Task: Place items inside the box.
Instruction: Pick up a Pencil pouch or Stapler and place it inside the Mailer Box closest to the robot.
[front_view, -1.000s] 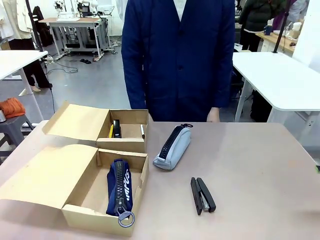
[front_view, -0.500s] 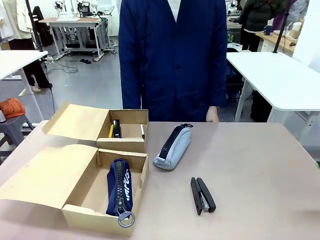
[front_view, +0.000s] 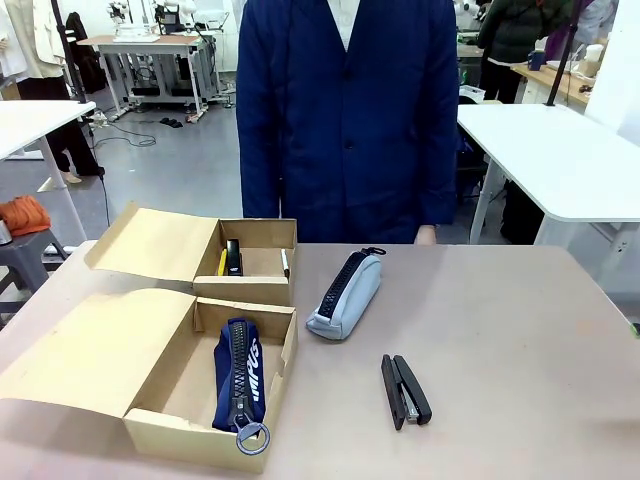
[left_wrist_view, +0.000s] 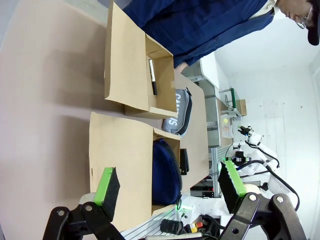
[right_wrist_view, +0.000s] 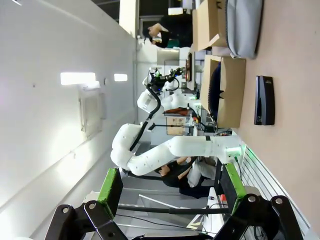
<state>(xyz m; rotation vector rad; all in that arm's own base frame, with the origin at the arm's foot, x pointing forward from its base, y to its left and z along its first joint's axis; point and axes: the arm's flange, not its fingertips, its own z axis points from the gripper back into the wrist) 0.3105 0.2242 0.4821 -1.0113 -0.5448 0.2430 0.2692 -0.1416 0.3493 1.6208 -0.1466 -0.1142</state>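
Lying on table (front_view: 500, 330): black stapler (front_view: 405, 390) | well apart from gaping right gripper (right_wrist_view: 170, 176)

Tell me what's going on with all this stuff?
Nobody is handling anything right now. The left gripper and right gripper are both open and empty. A navy zip pencil case lies in the near brown cardboard box; the grey zip pencil case and black stapler lie on the table, not yet packed. A person in a dark blue coat stands at the far side.
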